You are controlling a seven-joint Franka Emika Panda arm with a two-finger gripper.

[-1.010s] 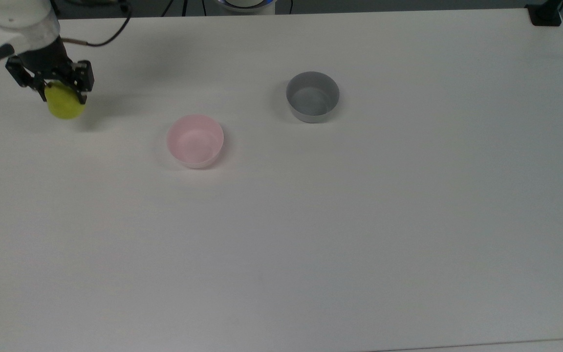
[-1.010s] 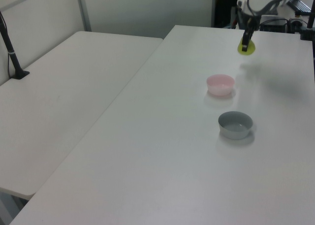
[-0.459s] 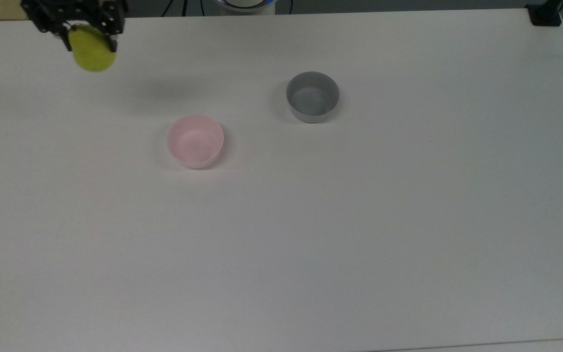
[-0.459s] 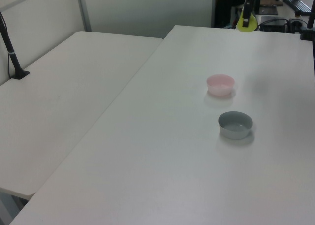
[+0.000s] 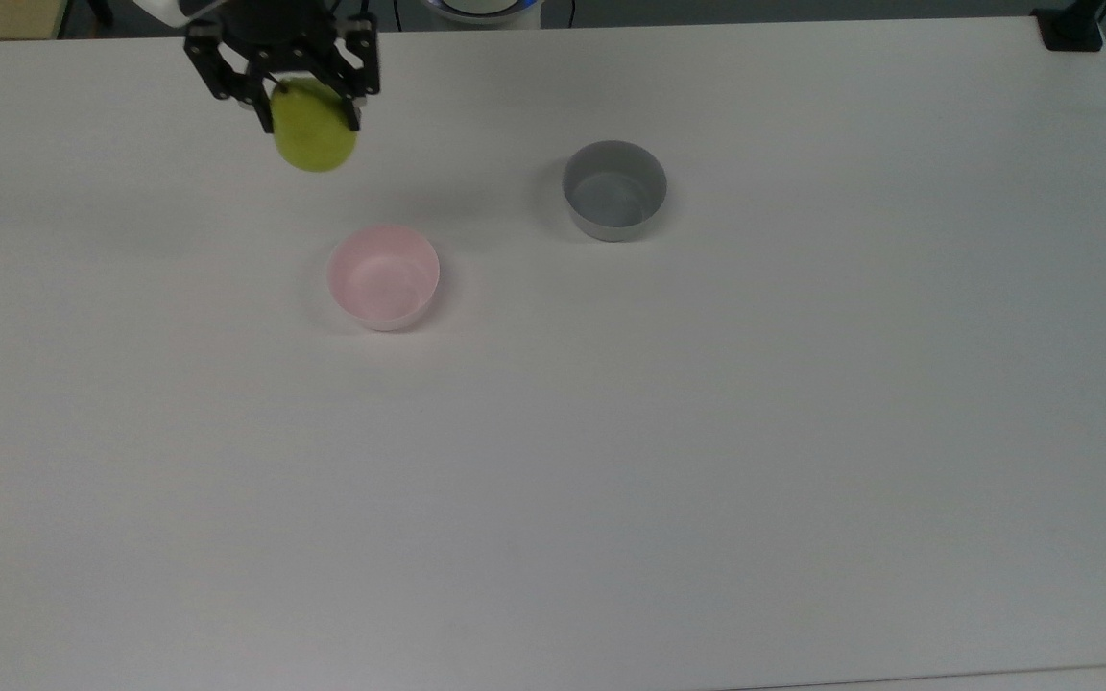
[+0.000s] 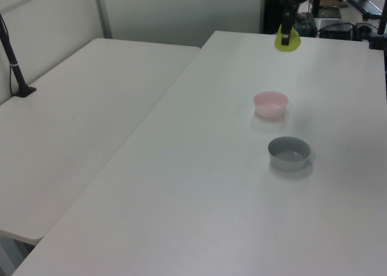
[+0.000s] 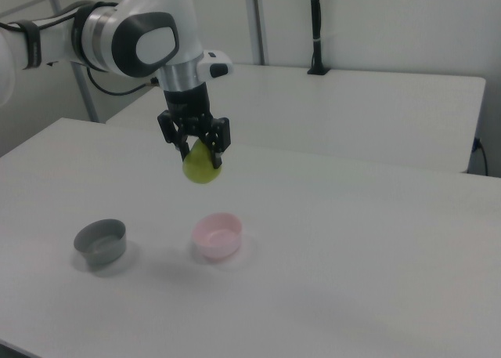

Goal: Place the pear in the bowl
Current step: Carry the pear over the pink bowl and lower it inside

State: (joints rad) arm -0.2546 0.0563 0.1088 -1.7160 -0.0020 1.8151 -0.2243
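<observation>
**Operator:** 2 fingers pinch the pear [image 5: 314, 139] by the sides of its wide body; my gripper [image 5: 305, 104] is clamped on it and the fruit hangs below, clear of the table [image 5: 707, 461]. In the right view the gripper [image 7: 200, 148] holds the pear [image 7: 201, 166] in the air, above and a little toward the right view's left of the pink bowl [image 7: 218, 235].

**Observer:** How does it handle?

**Operator:** I judge it light and fairly rigid, with a smooth rounded skin that could slip or swing, though the grip reaches down to the wide body. The hold is on the wider body and looks secure.

**Observer:** Where is everything else?

**Operator:** In the top view the bowl [image 5: 383, 277] sits below and slightly to the top view's right of the pear, near but apart. 1 grey bowl [image 5: 614, 189] stands farther to the top view's right; I leave that alone.

**Observer:** What changed?

**Operator:** Half a second ago the pear was near the top view's upper left corner. It has now travelled toward the top view's right, closer to the bowl. Both bowls are unmoved. In the left view the pear [image 6: 286, 40] has shifted toward the left view's left.
</observation>
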